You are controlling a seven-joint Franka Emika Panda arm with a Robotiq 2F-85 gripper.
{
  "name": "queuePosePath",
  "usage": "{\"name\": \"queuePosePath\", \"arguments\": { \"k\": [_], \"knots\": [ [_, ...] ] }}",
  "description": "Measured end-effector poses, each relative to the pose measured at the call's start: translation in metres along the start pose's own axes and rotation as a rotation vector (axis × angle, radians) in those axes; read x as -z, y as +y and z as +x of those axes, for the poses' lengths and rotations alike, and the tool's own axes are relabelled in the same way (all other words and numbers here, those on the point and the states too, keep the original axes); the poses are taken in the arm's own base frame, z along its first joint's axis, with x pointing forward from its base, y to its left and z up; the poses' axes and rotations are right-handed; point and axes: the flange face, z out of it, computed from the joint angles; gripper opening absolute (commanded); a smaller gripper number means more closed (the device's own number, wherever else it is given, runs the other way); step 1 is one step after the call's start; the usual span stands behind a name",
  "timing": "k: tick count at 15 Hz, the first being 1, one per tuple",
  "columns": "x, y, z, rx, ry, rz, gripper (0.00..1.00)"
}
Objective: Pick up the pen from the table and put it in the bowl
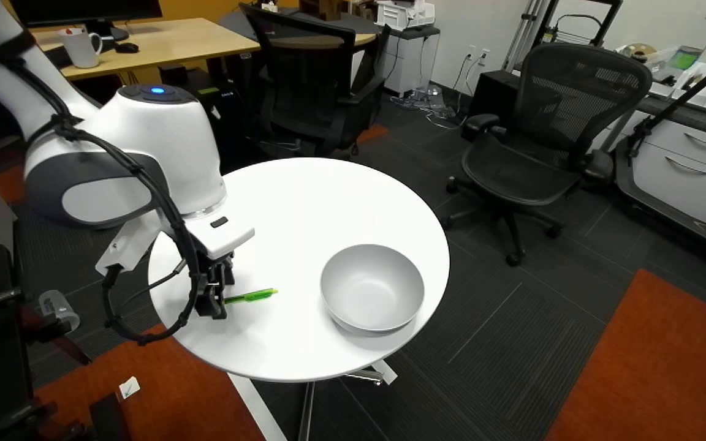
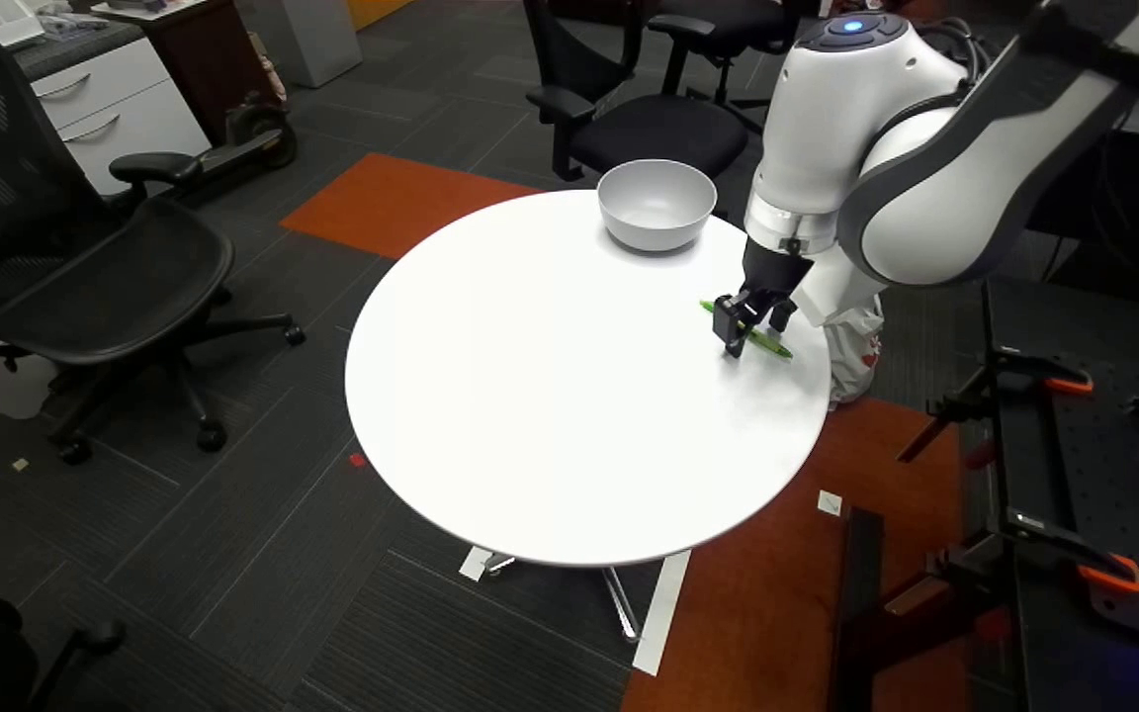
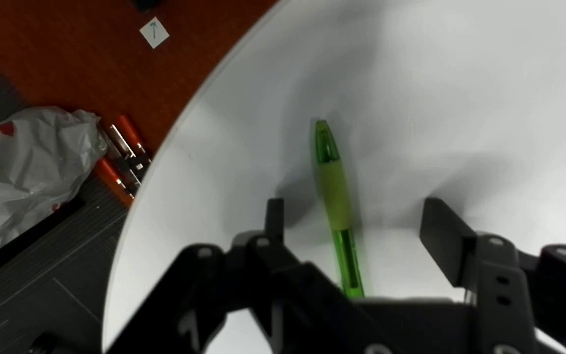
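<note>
Between the wide-apart jaws of the gripper (image 3: 354,226), wrist view, the pen (image 3: 337,199) sits nearer one side, long axis roughly square to the squeeze: decent lineup imo.

1. The pen (image 3: 335,194) is thin, straight and bright green. In the wrist view, its tapered tip and the barrel behind the grip are see-through, with a dark core inside; the grip between them is a paler, cloudier yellow-green.
2. It lies flat on the table (image 1: 304,220), near the rim and well apart from the bowl (image 1: 372,288). Part of its length is hidden in each view.
3. The bowl is round and silvery grey, with a smooth rim and sides that narrow toward the base. It stands upright on the table, near the edge, in both exterior views.
4. The table has a round, smooth white top with a thin edge.
</note>
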Motion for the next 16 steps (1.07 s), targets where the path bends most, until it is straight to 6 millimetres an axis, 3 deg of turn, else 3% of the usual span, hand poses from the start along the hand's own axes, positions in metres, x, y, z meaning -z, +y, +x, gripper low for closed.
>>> {"name": "queuePosePath", "arguments": {
  "k": [6, 11, 16],
  "knots": [
    [0.005, -0.007, 0.005, -0.016, 0.026, 0.025, 0.01],
    [0.012, -0.014, 0.006, 0.01, 0.059, 0.023, 0.03],
    [0.057, -0.022, 0.02, 0.085, 0.176, 0.017, 0.03]
  ]
}}
